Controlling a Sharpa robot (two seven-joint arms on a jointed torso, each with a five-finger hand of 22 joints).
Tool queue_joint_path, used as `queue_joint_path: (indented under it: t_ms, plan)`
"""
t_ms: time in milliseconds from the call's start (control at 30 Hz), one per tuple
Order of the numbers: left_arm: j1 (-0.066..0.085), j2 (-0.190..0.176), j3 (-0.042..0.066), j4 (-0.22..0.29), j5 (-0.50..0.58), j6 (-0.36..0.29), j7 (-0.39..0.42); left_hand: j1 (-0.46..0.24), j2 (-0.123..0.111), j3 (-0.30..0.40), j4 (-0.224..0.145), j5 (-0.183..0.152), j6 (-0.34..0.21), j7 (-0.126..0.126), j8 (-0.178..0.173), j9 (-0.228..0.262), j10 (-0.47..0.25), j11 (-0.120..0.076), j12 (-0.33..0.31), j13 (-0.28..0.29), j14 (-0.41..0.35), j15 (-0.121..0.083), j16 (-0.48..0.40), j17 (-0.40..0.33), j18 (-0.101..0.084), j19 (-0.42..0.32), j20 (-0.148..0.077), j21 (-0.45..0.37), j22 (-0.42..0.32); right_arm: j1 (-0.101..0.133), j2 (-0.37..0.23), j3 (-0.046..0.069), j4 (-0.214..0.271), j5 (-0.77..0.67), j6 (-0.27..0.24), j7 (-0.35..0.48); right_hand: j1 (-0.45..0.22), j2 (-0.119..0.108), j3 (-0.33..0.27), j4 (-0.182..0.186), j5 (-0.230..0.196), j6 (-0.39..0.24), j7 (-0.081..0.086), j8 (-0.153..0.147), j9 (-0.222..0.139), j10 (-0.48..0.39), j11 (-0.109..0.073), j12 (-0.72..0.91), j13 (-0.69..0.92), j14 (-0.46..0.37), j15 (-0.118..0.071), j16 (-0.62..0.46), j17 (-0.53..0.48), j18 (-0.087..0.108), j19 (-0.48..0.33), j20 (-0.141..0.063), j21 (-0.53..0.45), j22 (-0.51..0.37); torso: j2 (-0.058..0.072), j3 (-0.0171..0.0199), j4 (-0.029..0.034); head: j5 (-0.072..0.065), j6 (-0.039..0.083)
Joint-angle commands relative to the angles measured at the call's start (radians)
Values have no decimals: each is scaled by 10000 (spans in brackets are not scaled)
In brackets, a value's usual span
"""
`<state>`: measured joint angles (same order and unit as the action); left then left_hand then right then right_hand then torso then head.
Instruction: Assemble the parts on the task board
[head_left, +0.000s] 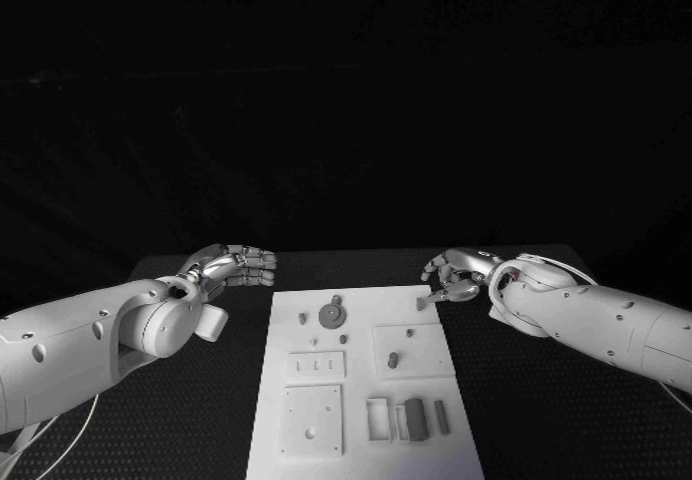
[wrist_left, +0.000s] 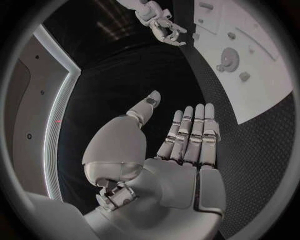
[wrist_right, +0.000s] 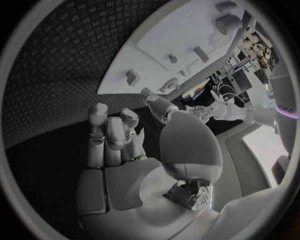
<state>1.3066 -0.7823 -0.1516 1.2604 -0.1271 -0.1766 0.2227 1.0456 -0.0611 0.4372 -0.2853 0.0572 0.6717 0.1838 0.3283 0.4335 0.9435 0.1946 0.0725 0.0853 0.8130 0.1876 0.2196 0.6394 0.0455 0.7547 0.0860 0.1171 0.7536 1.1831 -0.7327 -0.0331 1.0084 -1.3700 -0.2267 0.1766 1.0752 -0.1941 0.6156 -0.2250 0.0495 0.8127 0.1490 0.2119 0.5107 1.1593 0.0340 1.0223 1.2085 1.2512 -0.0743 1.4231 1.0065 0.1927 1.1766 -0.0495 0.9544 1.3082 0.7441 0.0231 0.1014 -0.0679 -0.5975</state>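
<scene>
The white task board (head_left: 361, 400) lies in the middle of the black table. On it I see a round grey part (head_left: 333, 316) near the far end, small pegs, and a dark block part (head_left: 415, 418) near the front. My left hand (head_left: 231, 268) hovers off the board's far left corner; in its wrist view the left hand (wrist_left: 187, 145) has straight fingers, the thumb apart, and holds nothing. My right hand (head_left: 459, 277) is at the board's far right corner; the right hand (wrist_right: 125, 145) shows loosely bent fingers, thumb spread, with nothing in them.
The board (wrist_left: 262, 85) with the round part (wrist_left: 229, 59) lies beside my left hand, and my right hand (wrist_left: 161, 24) shows beyond it. Black textured table (head_left: 562, 400) surrounds the board on both sides. Small pegs (wrist_right: 132, 76) stand on the board (wrist_right: 162, 35).
</scene>
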Motion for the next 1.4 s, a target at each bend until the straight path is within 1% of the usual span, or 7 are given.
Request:
queue_joint_path:
  t_ms: [33, 333, 467, 633, 767, 1133, 1400]
  plan:
    - [-6, 0, 4, 1, -58, 180, 154, -32, 79, -38, -2, -40, 53, 230, 18, -8, 77, 9, 46, 8, 50, -3, 18, 9, 59, 77, 20, -20, 7, -91, 118, 0, -328, -132, 290, 343, -17, -78, -20, -69, -3, -53, -45, -55, -10, -77, -21, 33, -10, -113, 7, -56, -35, 691, -79, 10, -49, 189, -7, 16, 42, -17, -63]
    - [-8, -29, 4, 9, -60, 178, 147, -30, 77, -40, -4, -40, 48, 238, 12, -12, 71, 11, 36, 5, 45, -2, 13, 8, 56, 76, 20, -26, 6, -292, 263, -51, -615, -194, 427, 376, -15, -83, -19, -83, -3, -75, -57, -56, -10, -105, -35, 36, -11, -160, -9, -61, -55, 691, -105, 22, -53, 190, 0, 6, 2, 29, -103]
    - [-7, -35, 4, 25, -62, 177, 148, -30, 75, -41, -5, -40, 46, 240, 10, -13, 68, 12, 32, 3, 42, -1, 10, 8, 54, 75, 20, -29, 6, -349, 387, -77, -687, -313, 206, 267, -18, -77, -20, -83, -3, -80, -59, -54, -9, -111, -36, 38, -11, -155, -12, -53, -33, 691, -111, 25, -52, 191, 0, 4, -9, 38, -108]
    - [-7, -11, 5, 7, -62, 168, 117, -30, 75, -41, -5, -40, 45, 241, 9, -13, 68, 12, 31, 3, 41, -1, 9, 8, 53, 74, 20, -30, 6, -355, 565, -198, -793, -362, 171, 207, -69, -37, -37, -49, -3, -54, -54, -22, 5, -105, -35, 74, -7, -89, -16, 9, 89, 691, -94, 30, -28, 194, -7, -7, 13, 20, -138]
    - [-7, -13, 5, 6, -67, 166, 122, -30, 75, -41, -5, -40, 45, 241, 9, -13, 68, 12, 31, 3, 41, -1, 9, 8, 53, 74, 20, -30, 6, -406, 689, -210, -927, -376, 56, 25, -76, -2, -37, -42, -3, -35, -53, -3, 14, -92, -34, 96, -6, -69, -14, 33, 113, 691, -78, 25, -13, 194, -10, -11, 45, 28, -152]
    - [-7, -37, 5, 32, -68, 186, 92, -30, 87, -38, 0, -40, 48, 245, 9, -14, 69, 12, 28, 2, 41, -1, 7, 8, 53, 77, 20, -32, 6, -564, 921, -226, -1206, -372, -126, 2, -109, 80, -37, -7, -2, -29, -34, 13, 21, -81, -17, 121, -10, -32, -3, 65, 158, 691, -53, 17, 3, 190, -6, -13, 5, 70, -187]
    - [-6, -39, 6, 26, -68, 197, 78, -34, 92, -38, 4, -40, 43, 257, 3, -17, 69, 13, 24, 1, 41, 0, 6, 8, 51, 78, 20, -34, 6, -631, 967, -225, -1274, -361, -150, -4, -99, 199, -40, -28, -3, 42, -27, 68, 44, -46, -10, 164, -17, 46, 6, 119, 240, 691, -21, -6, 31, 189, -5, -16, 15, 69, -227]
